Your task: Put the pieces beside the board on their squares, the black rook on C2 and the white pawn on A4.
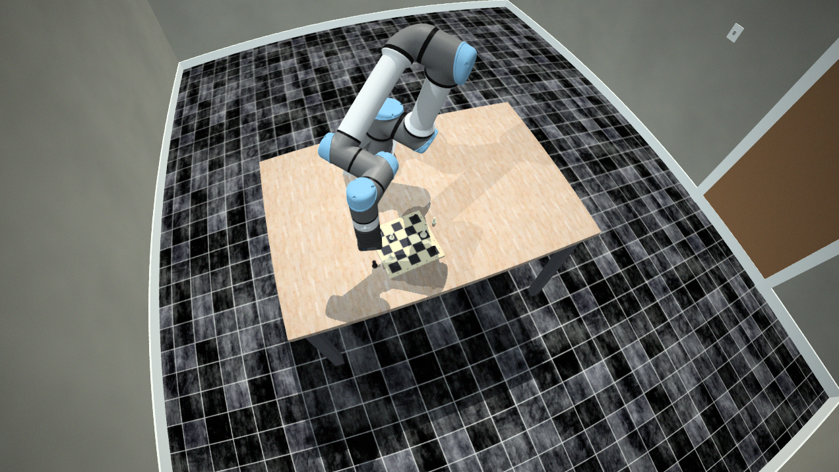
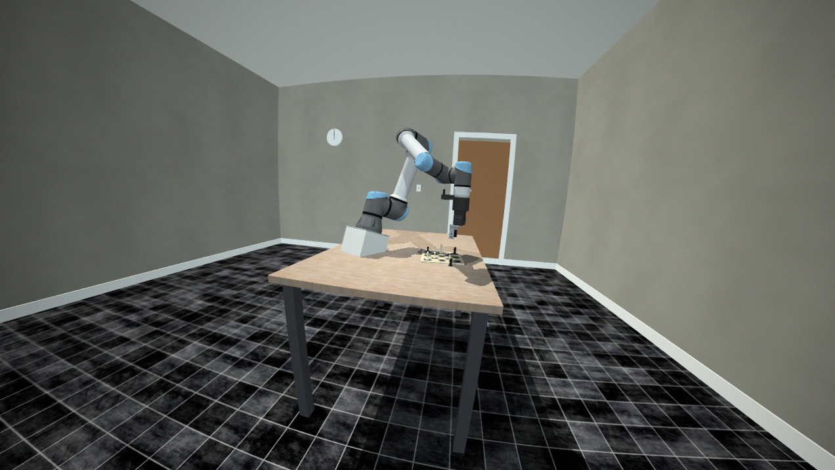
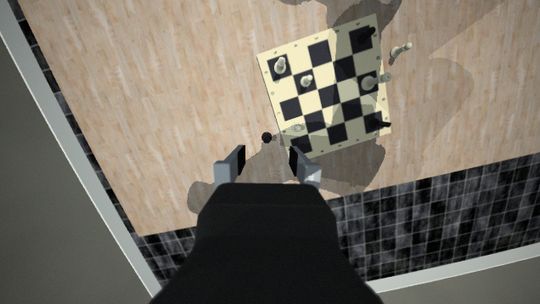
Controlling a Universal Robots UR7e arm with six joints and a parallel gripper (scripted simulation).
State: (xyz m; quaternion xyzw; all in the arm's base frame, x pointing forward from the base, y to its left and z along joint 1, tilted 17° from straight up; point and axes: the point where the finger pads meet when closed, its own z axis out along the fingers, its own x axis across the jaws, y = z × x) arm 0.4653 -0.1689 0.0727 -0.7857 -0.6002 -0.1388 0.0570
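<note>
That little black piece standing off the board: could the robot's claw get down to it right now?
Probably yes. The black rook stands alone on the table, just off the board. The gripper hangs open and empty almost above it, and nothing stands between them.

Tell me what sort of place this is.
Probably a bare test room, not a home: grey walls, a brown door, a wall clock, and one wooden table carrying only the arm on its grey pedestal and a small chessboard.
</note>
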